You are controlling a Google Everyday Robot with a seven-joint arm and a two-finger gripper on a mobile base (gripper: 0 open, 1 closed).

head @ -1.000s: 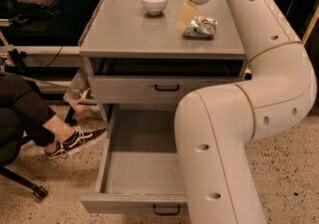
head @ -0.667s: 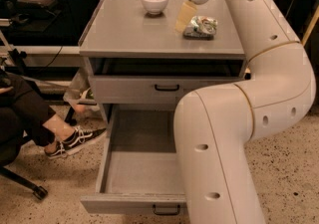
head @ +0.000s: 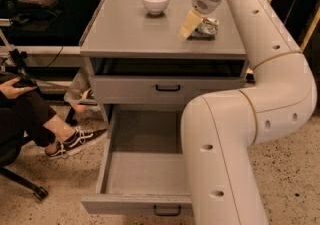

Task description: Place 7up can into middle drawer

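The 7up can [head: 208,27], dented, silver-white and green, lies on the grey cabinet top near its right front corner. My gripper [head: 190,24] hangs from the arm above and is at the can's left side. I cannot tell whether it holds the can. The middle drawer [head: 142,171] is pulled wide open below, its flat grey box empty, with a black bar handle [head: 166,212] on its front.
A white bowl [head: 155,1] stands at the back of the cabinet top [head: 125,29]. The upper drawer front [head: 167,89] is slightly out. My white arm [head: 235,139] covers the open drawer's right side. A seated person's leg and shoe [head: 70,141] are at the left.
My gripper has sunk slightly towards the cabinet top beside the can. The can, bowl and drawer have not moved.
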